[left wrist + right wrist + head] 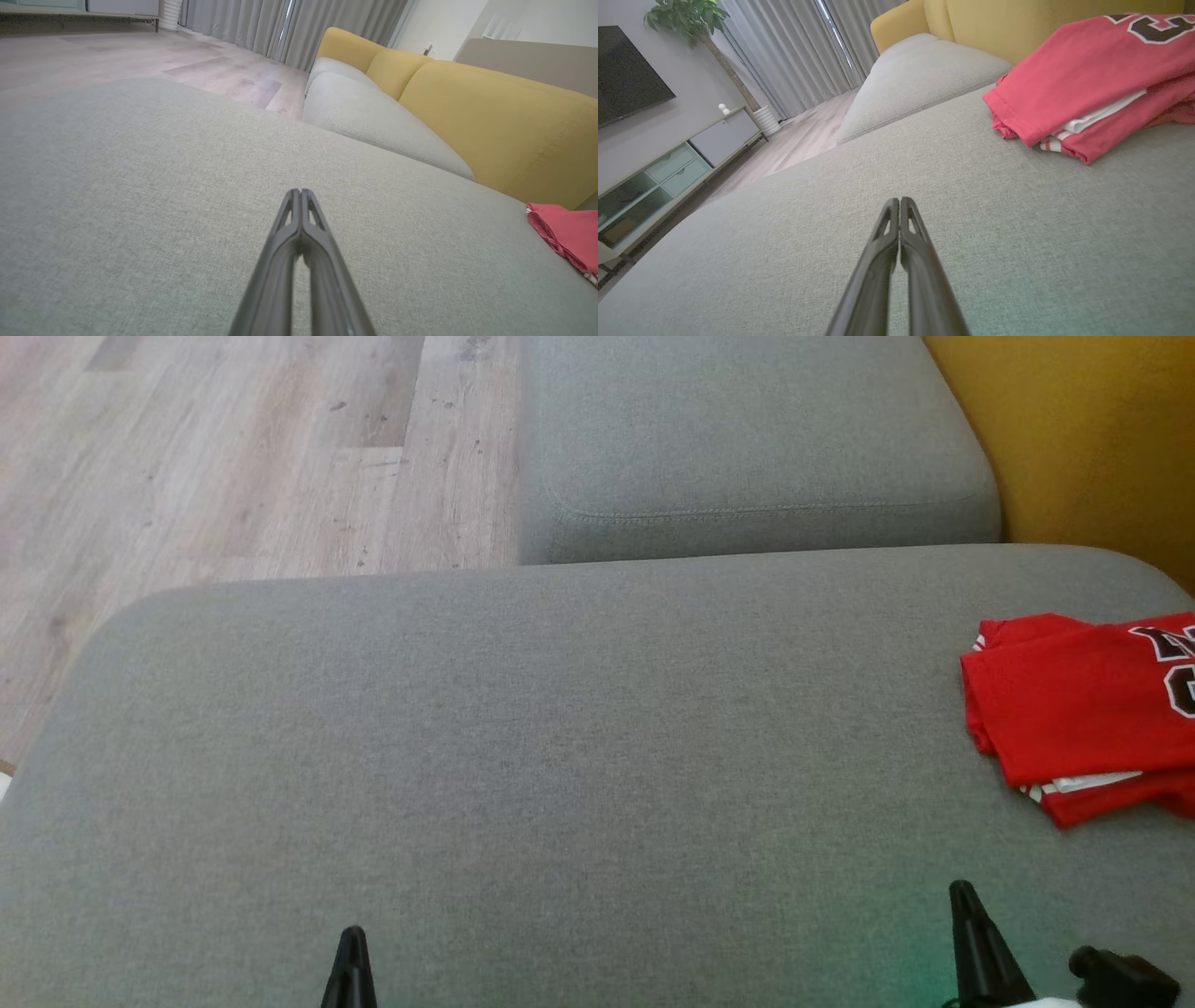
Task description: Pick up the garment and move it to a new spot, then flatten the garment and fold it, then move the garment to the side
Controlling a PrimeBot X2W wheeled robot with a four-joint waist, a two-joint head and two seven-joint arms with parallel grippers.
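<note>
Garment [1074, 709] folded, cut off at head view's rt edge; left pincer [301, 191] & right pincer [900, 199] both closed, empty.

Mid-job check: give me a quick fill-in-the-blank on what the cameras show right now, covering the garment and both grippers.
The folded garment is ____ in colour.
It lies on the grey cushion, toward the robot's ____ side.
The left gripper and the right gripper are both ____, holding nothing.
The sofa backrest is ____ in colour.
Missing words: red; right; shut; yellow.
</note>
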